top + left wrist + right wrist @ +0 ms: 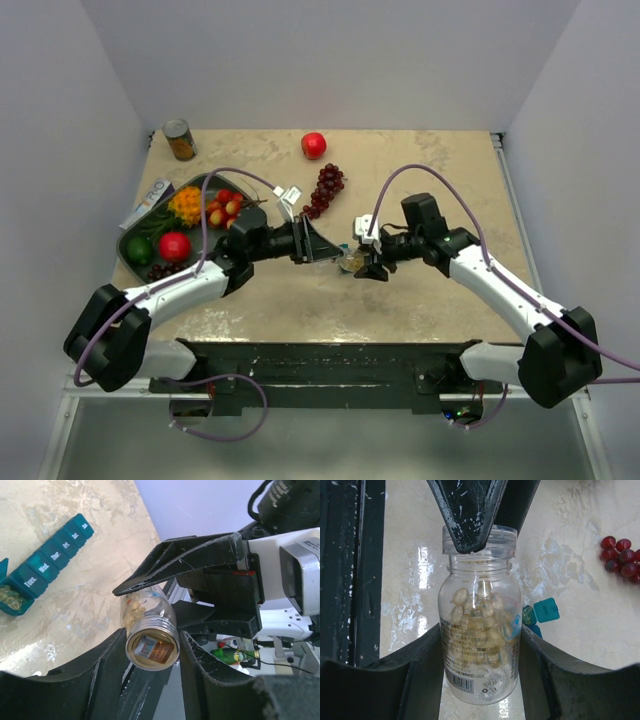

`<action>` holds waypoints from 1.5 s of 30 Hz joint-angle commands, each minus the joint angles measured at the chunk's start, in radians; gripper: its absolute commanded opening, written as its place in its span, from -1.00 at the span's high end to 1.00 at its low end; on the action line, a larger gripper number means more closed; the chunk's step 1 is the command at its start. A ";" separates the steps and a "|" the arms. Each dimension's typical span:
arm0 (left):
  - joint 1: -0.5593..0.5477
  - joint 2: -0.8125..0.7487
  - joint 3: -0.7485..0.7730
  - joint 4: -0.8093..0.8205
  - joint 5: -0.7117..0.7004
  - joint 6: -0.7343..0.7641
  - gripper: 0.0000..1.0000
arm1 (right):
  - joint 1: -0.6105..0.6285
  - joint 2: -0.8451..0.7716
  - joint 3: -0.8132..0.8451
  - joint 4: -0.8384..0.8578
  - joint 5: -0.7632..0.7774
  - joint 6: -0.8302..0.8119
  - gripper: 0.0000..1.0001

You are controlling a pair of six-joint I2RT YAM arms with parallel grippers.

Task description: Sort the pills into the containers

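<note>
Top external view, left to right: the left gripper [335,252] meets the right gripper [368,266] in mid-air, with a clear pill bottle [352,260] between them. On the left wrist camera the left fingers [112,660] press in on both sides of the ribbed cap [151,647]. So this gripper is pinched on the cap, as far as the contact can be seen. Across from it, the right fingers [420,670] clamp the bottle's body and hold it level, neck pointing at the left gripper.

The step in hand looks like working the cap on the bottle, most likely twisting it off for pouring. The next move calls for a steady hold on the right while the left wrist turns. After that the open neck must be tipped over the open compartment.

The teal pill organiser [50,562] lies on the table [100,510], below the two grippers and off to the left gripper's left.

Counted:
- One organiser in a single row of seven compartments, with six lids down.
- One compartment open, at the end beside "Tues", holding a few yellow pills [10,596].
- One bottle, holding too many pills to count.
- One cap.
</note>
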 commanded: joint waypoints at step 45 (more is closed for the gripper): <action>-0.039 0.050 0.144 -0.405 -0.002 0.546 -0.11 | -0.057 -0.032 0.024 0.047 -0.170 0.078 1.00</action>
